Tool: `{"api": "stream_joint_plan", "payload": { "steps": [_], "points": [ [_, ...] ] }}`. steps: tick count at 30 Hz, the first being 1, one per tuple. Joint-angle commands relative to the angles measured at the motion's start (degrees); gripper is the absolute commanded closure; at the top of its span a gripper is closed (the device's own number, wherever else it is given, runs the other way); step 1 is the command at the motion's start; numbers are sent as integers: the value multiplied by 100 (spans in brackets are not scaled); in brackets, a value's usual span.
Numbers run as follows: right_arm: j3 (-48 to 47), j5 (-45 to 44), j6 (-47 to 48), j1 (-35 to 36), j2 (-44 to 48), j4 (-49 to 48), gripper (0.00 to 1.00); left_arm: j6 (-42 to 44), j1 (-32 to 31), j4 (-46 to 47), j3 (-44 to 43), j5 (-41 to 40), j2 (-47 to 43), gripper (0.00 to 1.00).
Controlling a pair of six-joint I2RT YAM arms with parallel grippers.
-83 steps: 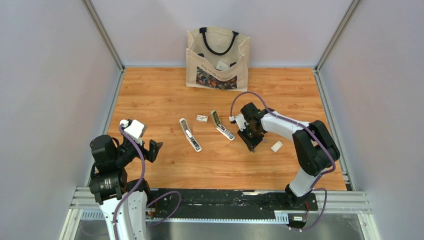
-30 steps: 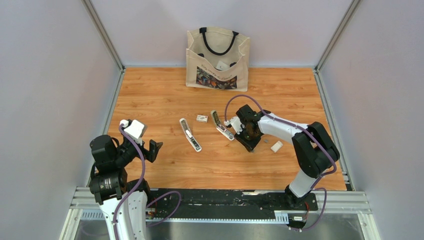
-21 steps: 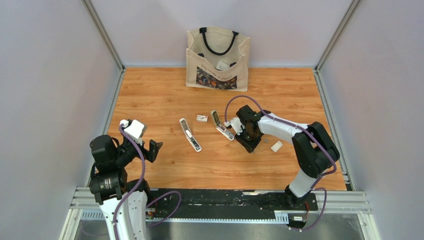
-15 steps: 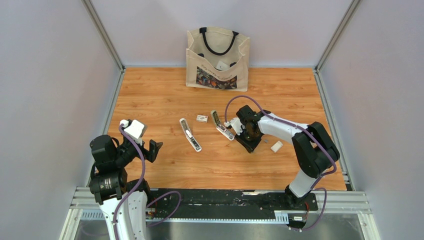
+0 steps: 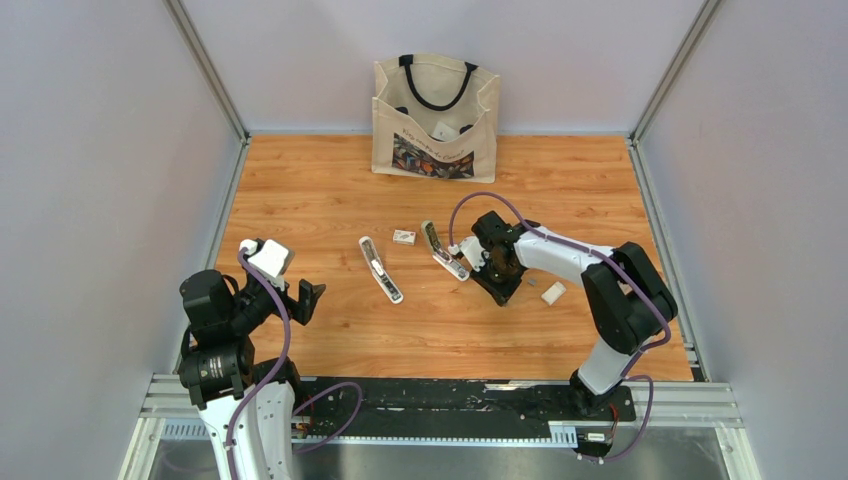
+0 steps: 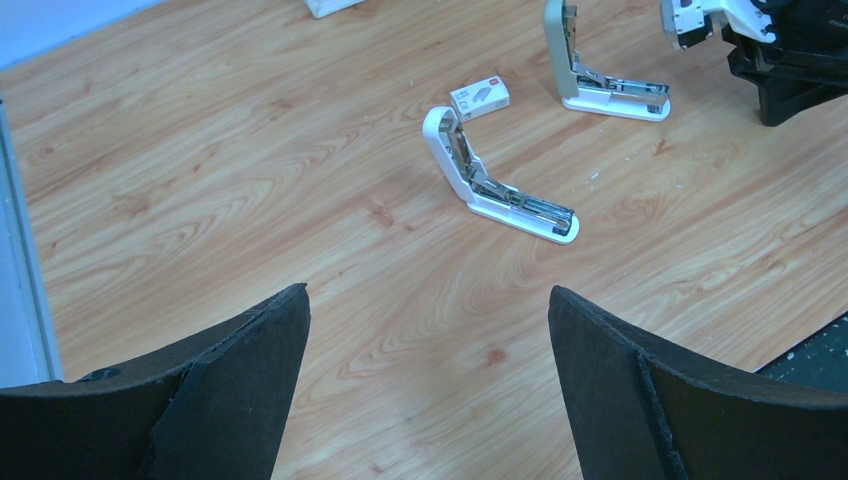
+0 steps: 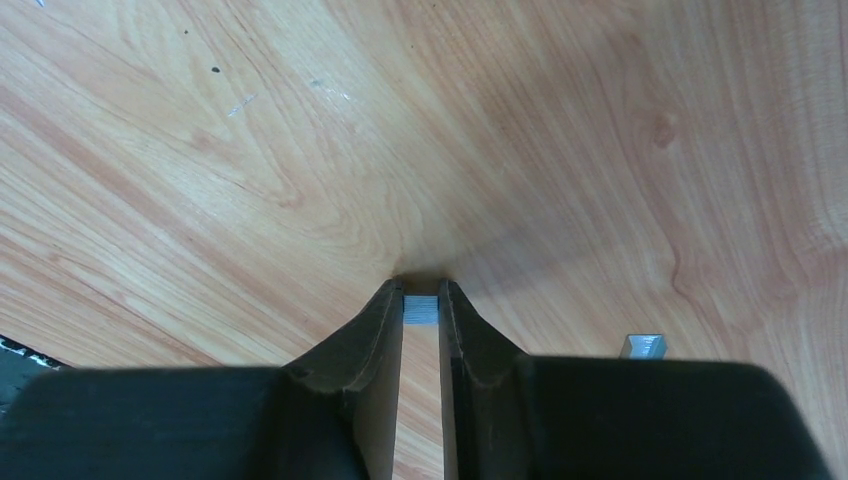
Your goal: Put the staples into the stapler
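Note:
My right gripper is shut on a tiny grey strip of staples, pinched between its fingertips just above the wooden floor; in the top view it sits right of the green-grey stapler. That stapler lies hinged open mid-table and shows in the left wrist view. A second open stapler, white, lies left of it and also shows there. A second loose strip of staples lies right of my fingers. My left gripper is open and empty, near the left front.
A small white staple box lies between the staplers. A white block lies right of my right gripper. A canvas tote bag stands at the back wall. Metal rails edge the wooden table.
My right gripper has turned slightly since the earliest frame, then stayed almost still. The left arm has not moved.

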State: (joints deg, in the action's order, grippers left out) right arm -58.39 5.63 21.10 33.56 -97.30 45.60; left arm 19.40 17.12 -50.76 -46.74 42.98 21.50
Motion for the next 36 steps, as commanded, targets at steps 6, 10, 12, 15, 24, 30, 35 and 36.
{"api": "stream_joint_plan", "payload": {
  "steps": [6,10,12,15,24,30,35,36],
  "points": [
    [-49,-44,61,-25,211,-140,81,38,80,119,33,70,4,4],
    [-172,70,8,-8,369,-113,81,29,80,119,33,70,-5,4],
    [-234,96,-36,19,474,-104,81,29,89,119,25,61,-5,4],
    [-339,70,-124,98,597,-157,82,20,116,128,33,61,4,4],
    [-1200,26,-712,440,528,-394,83,-50,265,216,77,79,-5,3],
    [-2114,35,-1371,888,-8,-658,83,-94,405,312,148,70,-5,2],
    [-2711,-44,-1741,1389,-561,-816,83,-112,485,365,148,96,30,2],
    [-2843,-27,-1819,1460,-675,-825,83,-120,485,365,156,88,39,2]
  ]
}}
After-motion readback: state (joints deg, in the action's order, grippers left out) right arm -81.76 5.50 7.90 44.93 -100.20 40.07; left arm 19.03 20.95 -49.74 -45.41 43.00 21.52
